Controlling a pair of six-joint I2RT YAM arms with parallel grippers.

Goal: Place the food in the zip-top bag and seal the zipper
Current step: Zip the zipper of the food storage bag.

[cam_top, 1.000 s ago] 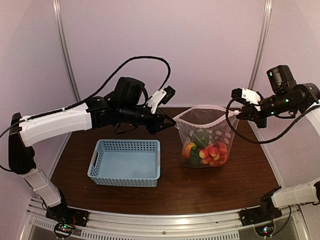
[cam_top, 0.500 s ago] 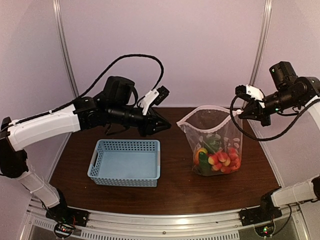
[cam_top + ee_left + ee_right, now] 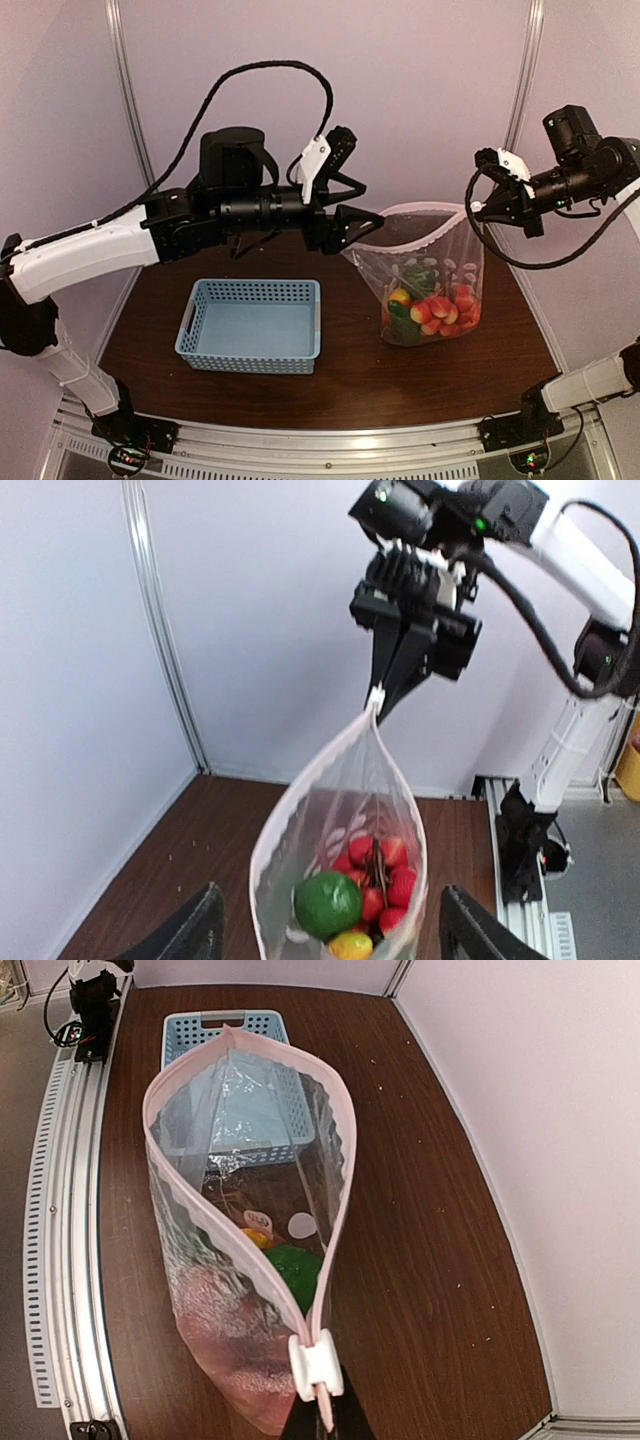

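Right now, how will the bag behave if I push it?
Probably floppy: the bag hangs from one corner in the right gripper, mouth gaping. Likely bottom-heavy, with the food pooled low, so a push may swing it.

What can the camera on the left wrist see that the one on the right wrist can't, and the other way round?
Only the left wrist view: the right arm from outside, its right gripper shut on the top corner of the hanging clear polka-dot plastic bag, and the open left gripper, one finger at each bottom corner. Only the right wrist view: the light-blue perforated plastic basket behind the bag. Both: the bag's gaping mouth, the toy food inside, and the brown table.
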